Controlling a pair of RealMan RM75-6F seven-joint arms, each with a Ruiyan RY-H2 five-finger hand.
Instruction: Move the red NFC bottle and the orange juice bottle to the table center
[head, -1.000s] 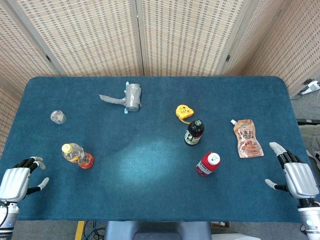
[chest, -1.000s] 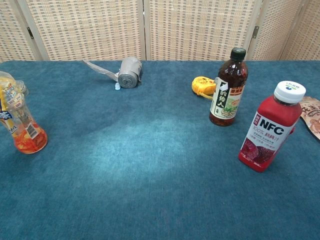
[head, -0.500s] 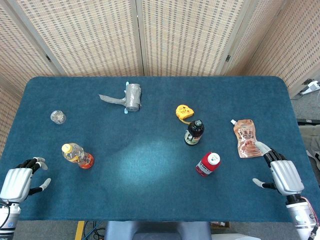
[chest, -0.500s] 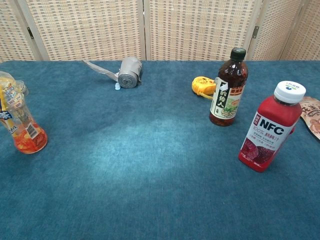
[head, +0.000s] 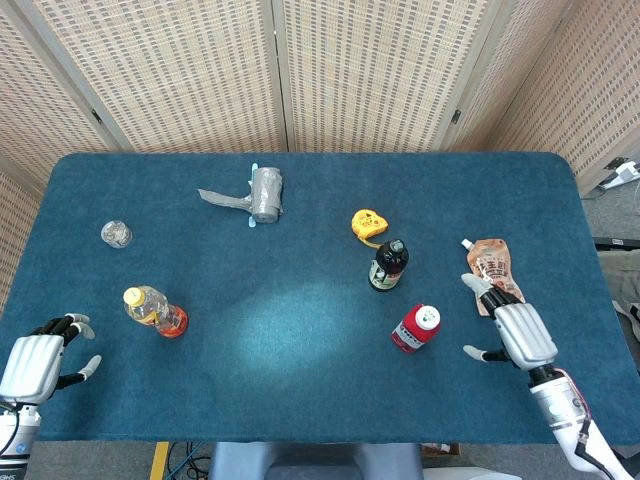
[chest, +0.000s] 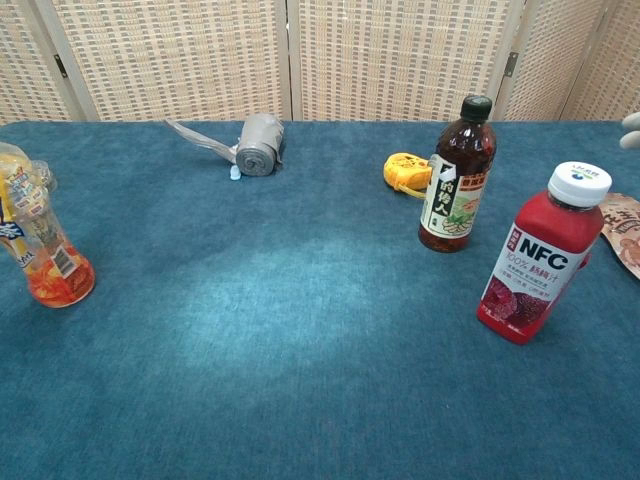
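Red NFC bottle (head: 415, 329) stands untouched; the right hand (head: 518, 334), fingers spread and empty, has moved nearer it.

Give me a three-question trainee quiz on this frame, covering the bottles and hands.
1. True or false: the red NFC bottle stands upright with its white cap on.
2. Which hand is nearer the red NFC bottle? A) left hand B) right hand
3. Fill in: the orange juice bottle sits toward the table's ____ side in the head view.

Key: 1 true; 2 B; 3 left.
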